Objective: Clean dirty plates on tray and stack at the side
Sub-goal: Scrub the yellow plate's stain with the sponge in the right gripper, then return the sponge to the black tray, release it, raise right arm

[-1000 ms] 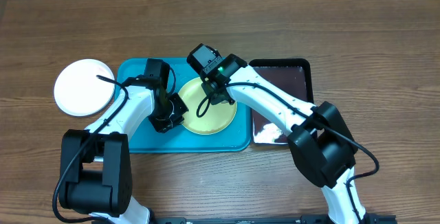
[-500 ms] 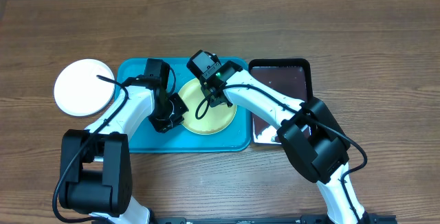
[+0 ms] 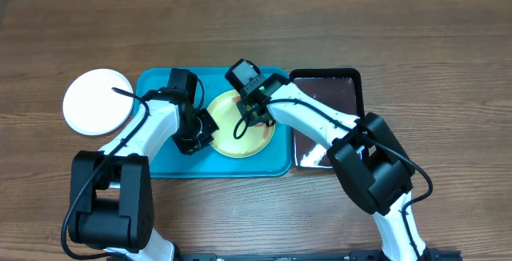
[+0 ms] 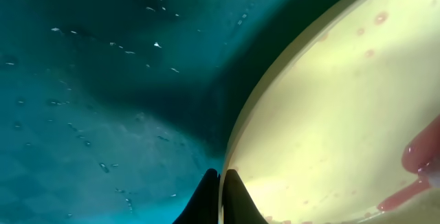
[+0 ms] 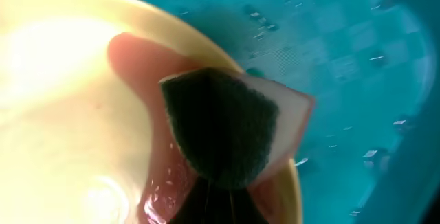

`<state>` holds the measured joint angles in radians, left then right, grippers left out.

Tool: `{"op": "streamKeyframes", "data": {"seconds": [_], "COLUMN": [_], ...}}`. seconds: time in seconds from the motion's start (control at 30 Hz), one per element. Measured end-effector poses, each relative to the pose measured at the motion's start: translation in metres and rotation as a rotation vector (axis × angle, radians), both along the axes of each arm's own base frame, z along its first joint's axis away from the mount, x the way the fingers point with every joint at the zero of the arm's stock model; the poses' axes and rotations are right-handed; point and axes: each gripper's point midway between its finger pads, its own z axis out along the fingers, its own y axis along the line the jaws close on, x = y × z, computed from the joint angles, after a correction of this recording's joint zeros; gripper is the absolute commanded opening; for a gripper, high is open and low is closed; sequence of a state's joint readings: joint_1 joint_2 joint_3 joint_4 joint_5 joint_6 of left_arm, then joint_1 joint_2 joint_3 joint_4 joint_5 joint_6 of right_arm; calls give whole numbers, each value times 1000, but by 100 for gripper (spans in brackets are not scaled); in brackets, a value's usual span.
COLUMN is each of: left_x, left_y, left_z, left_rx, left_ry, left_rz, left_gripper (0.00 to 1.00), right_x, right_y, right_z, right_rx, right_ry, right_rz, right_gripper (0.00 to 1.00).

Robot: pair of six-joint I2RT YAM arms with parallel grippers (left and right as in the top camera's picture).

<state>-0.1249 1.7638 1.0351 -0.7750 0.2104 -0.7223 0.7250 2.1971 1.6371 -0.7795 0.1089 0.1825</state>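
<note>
The left gripper (image 4: 221, 195) pinches the rim of the pale yellow plate (image 3: 248, 142) on the turquoise tray (image 3: 156, 85) while the right gripper (image 5: 216, 207) clamps a sponge (image 5: 227, 131) at its edge, so a hard stroke could pry the plate free or slide the sponge off.

Our left arm (image 3: 132, 141) rose from the lower left of the overhead frame, folded at the elbow, and ended left of centre. There our left gripper (image 3: 198, 135) pointed downward with its fingers (image 4: 205, 200) pinched tight on a plate (image 4: 330, 114) rim. Our right arm (image 3: 320, 121) stretched from the lower right toward the centre, our right gripper (image 3: 241, 125) aimed down, its jaws clamped on a sponge (image 5: 220, 128).
</note>
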Motion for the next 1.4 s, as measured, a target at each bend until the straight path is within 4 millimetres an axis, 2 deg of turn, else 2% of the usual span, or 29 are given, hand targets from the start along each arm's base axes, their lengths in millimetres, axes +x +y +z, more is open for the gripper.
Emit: {"op": "streamKeyframes", "data": {"seconds": [0.1,0.3,0.53,0.63,0.7,0.8,0.9,1.0,1.07,1.2,1.4], "left_x": [-1,-1,-1,-1,-1,0,0,0,0,1,1], "left_y": [1,2,2,1,1,1,1,1,1,1,1], "left_z": [0,-1,-1,0,0,0,0,0,0,0,0], "left_rx": [6,10,10,9,9,8,7,6,6,7,10], "left_ry": [3,0,0,-2,-2,-3,-4,-6,-7,-8,-10], "left_rz": [0,-12,-17,-17,-18,-18,-18,-20,-22,-22,-22], "left_gripper": [4,4,4,4,4,4,4,4,5,5,6], "right_x": [-8,-38,-71,-65,-51,-26,-11,-6,-6,-4,-6], "right_y": [9,35,56,57,51,25,-20,-67,-94,-141,-175], "right_z": [0,2,14,31,50,89,130,148,148,129,87], "right_rx": [69,231,390,443,477,525,518,444,373,226,100], "right_ry": [63,220,404,428,415,362,306,268,263,268,259], "right_rz": [18,81,144,144,123,71,-22,-126,-191,-296,-364], "right_gripper": [4,4,4,4,4,4,4,4,4,4,4]}}
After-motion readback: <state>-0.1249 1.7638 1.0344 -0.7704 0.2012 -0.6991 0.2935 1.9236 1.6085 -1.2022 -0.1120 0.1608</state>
